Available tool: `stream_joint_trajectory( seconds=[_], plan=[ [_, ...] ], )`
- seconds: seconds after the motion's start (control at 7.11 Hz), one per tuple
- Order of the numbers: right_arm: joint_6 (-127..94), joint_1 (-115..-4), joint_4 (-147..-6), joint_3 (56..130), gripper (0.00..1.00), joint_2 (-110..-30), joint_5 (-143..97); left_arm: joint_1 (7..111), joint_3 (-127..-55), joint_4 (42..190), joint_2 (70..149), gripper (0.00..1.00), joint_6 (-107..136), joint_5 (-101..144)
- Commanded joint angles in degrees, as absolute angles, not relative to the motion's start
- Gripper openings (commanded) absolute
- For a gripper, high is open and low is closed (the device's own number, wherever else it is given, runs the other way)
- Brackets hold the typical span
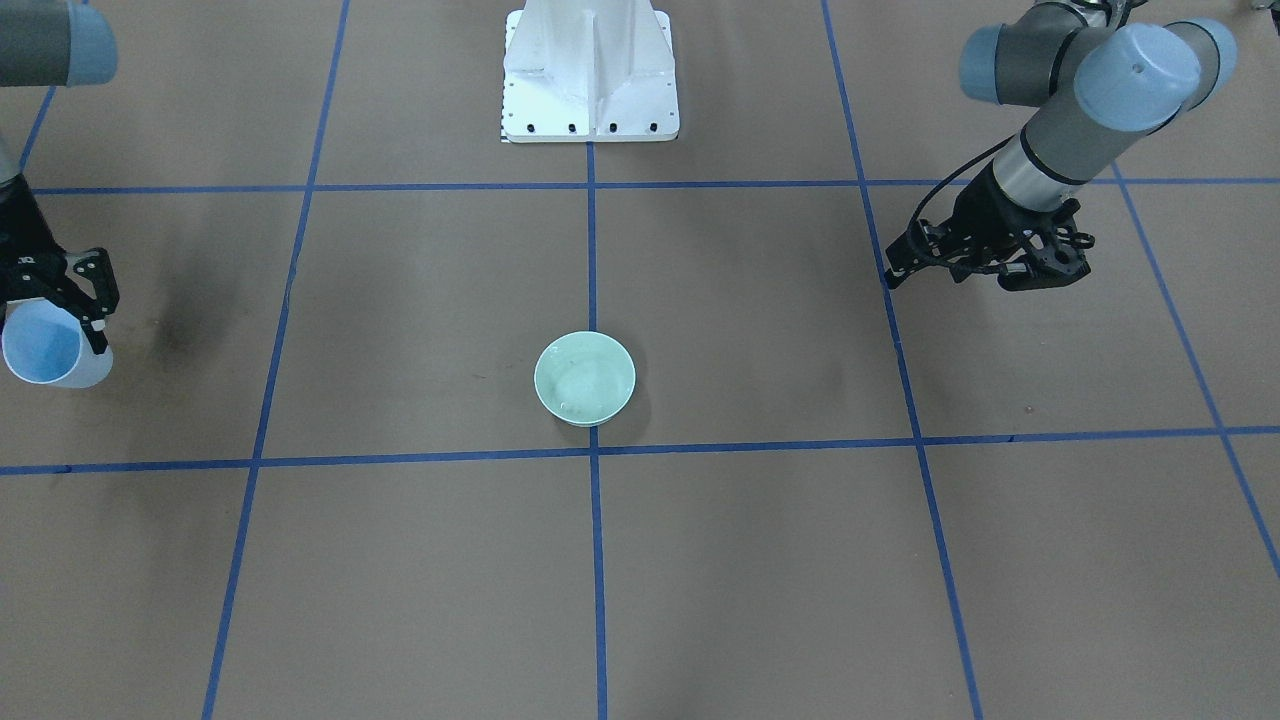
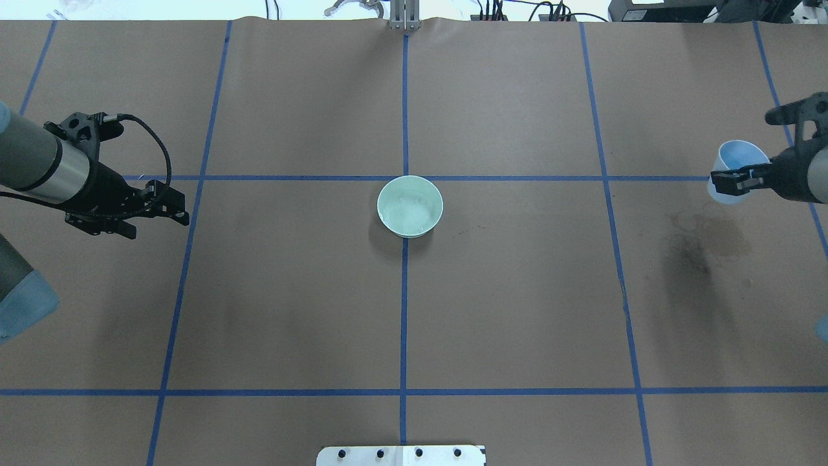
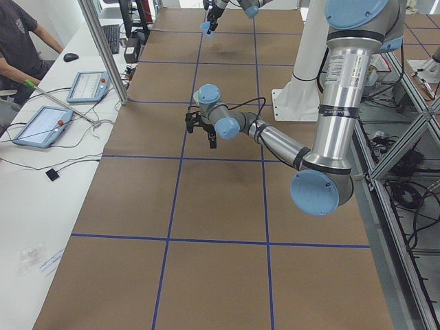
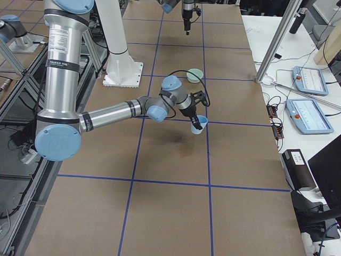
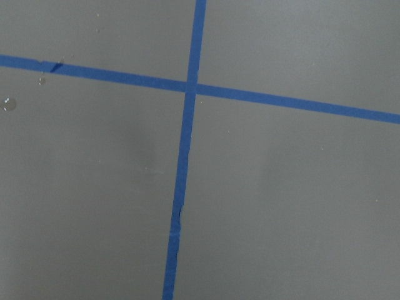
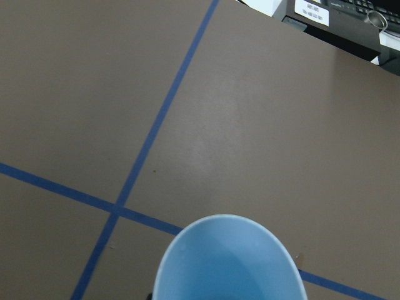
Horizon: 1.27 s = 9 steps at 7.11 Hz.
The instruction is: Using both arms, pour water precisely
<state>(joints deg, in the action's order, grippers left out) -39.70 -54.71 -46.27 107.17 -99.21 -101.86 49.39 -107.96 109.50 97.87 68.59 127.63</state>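
Note:
My right gripper (image 2: 734, 182) is shut on a light blue cup (image 2: 737, 169) and holds it above the table at the right edge of the overhead view. The cup also shows in the front view (image 1: 48, 348) and the right wrist view (image 6: 228, 262), tilted a little. I cannot make out water in it. A pale green bowl (image 2: 410, 206) stands at the table's middle, with faint glints of water (image 1: 583, 385) inside. My left gripper (image 2: 183, 217) hangs empty at the left, far from the bowl. Its fingers are open.
A dark wet stain (image 2: 702, 243) marks the brown paper below the cup. Blue tape lines (image 2: 404, 291) divide the table. The white pedestal (image 1: 590, 75) stands at the robot's side. Operator desks with tablets (image 4: 308, 80) lie beyond the far edge.

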Motion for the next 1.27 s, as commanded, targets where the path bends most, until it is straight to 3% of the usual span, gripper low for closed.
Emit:
stream_joint_trajectory(
  seconds=[0.0, 0.42, 0.84, 1.12],
  plan=[
    [-51.44, -55.20, -25.56, 98.29, 0.39, -103.18, -102.40, 49.39, -108.02, 109.77, 97.91, 1.00, 69.96, 127.35],
    [-52.82, -44.52, -21.63, 98.35, 0.40, -105.90, -91.55, 49.39, -109.07, 109.78, 98.00, 1.00, 70.22, 127.35],
    [-53.35, -42.37, -19.52, 98.61, 0.42, -109.41, -91.67, 49.39, -108.98, 109.69, 98.00, 1.00, 70.66, 127.27],
    [-53.88, -41.31, -19.51, 98.53, 0.51, -110.30, -91.50, 49.39, -108.98, 109.69, 98.00, 1.00, 70.75, 127.27]
  ],
)
